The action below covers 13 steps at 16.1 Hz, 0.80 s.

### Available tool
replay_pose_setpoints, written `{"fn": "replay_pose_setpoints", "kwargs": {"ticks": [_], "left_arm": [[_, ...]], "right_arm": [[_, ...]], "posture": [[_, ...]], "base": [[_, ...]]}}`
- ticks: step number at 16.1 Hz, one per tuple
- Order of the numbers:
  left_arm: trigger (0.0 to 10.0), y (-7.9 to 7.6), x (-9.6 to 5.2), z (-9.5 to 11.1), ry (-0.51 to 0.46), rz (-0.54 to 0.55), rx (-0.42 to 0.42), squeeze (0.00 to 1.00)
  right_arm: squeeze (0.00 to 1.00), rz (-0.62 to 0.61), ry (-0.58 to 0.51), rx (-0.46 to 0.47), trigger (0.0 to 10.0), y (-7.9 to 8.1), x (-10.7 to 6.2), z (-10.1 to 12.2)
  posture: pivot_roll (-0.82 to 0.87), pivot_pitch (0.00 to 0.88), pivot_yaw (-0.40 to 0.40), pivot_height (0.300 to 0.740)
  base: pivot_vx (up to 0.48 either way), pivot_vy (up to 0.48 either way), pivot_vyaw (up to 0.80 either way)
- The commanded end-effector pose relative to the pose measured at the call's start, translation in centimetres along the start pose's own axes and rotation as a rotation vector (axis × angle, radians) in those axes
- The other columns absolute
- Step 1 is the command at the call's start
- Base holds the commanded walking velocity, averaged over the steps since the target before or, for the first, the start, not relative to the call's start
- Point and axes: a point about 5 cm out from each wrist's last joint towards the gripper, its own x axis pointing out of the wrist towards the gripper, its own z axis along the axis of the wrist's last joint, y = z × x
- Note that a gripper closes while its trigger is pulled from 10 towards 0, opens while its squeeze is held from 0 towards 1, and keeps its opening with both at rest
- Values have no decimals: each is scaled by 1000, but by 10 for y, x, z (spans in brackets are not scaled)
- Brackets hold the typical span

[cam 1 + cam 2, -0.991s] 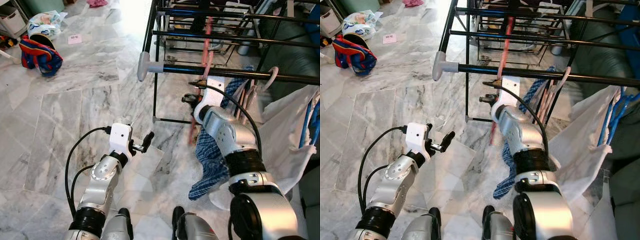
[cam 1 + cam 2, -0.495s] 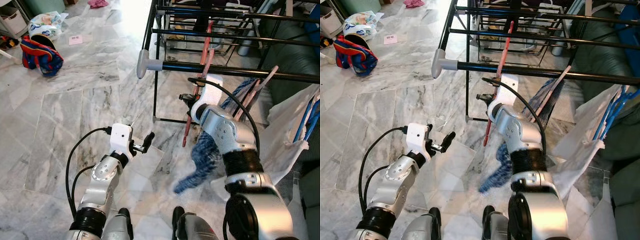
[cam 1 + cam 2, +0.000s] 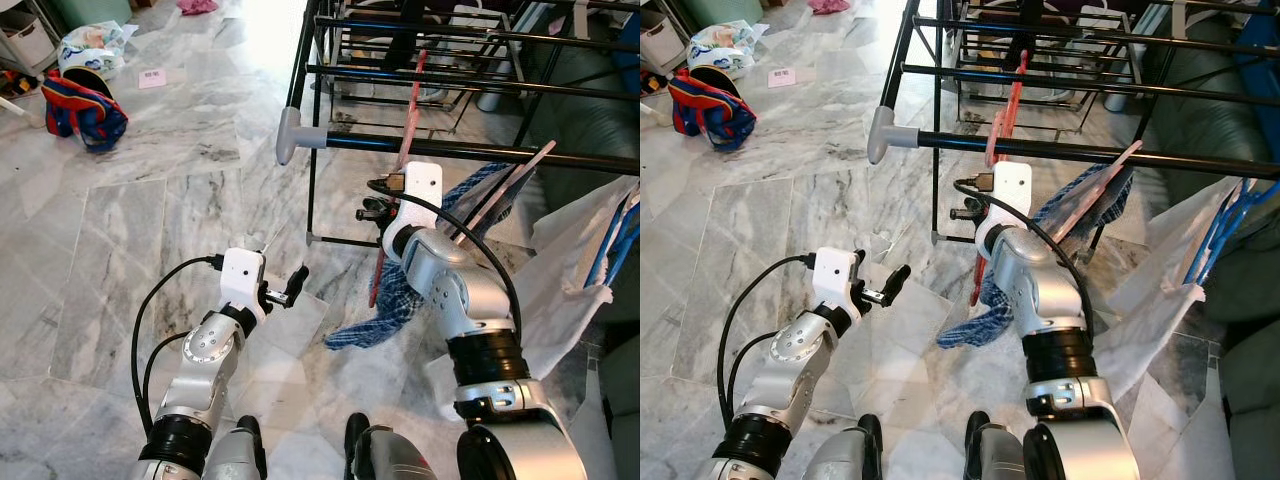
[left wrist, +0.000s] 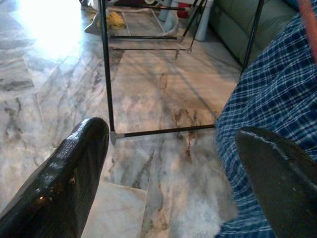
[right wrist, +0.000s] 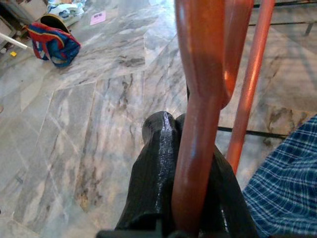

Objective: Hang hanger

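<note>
A red hanger is bare beside a blue plaid cloth, and my right gripper is shut on its stem just below the hook. The hanger stands nearly upright against the front rail of the black drying rack, its top reaching above the rail. The plaid cloth trails down and to the left beneath my right arm. Low over the marble floor to the left, my left gripper is open with nothing between its fingers.
A white cloth and blue hangers hang at the rack's right end. A dark sofa stands behind the rack. At the far left a red and blue bag and a plastic bag lie on the floor.
My right arm has moved the hanger slightly, and the plaid cloth has swung out to the left. The left arm has stayed put.
</note>
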Motion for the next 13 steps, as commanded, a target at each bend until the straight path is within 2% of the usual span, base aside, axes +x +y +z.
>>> {"fn": "replay_pose_setpoints", "kwargs": {"ticks": [1,6,9,13], "left_arm": [[10000,0,-1,-4,17,2,4,0],[10000,1,-3,-6,24,2,7,0],[10000,5,-7,-6,22,10,9,0],[10000,7,-9,-10,34,16,12,0]], "right_arm": [[0,20,-50,15,10000,5,-4,11],[0,45,33,111,10000,7,-6,-10],[0,80,60,79,10000,14,-10,-21],[0,62,78,69,10000,8,-14,-29]], "posture": [[38,230,9,740],[44,225,8,740],[52,221,10,740],[44,220,9,740]], "base": [[0,0,0],[0,0,0],[0,0,0],[0,0,0]]}}
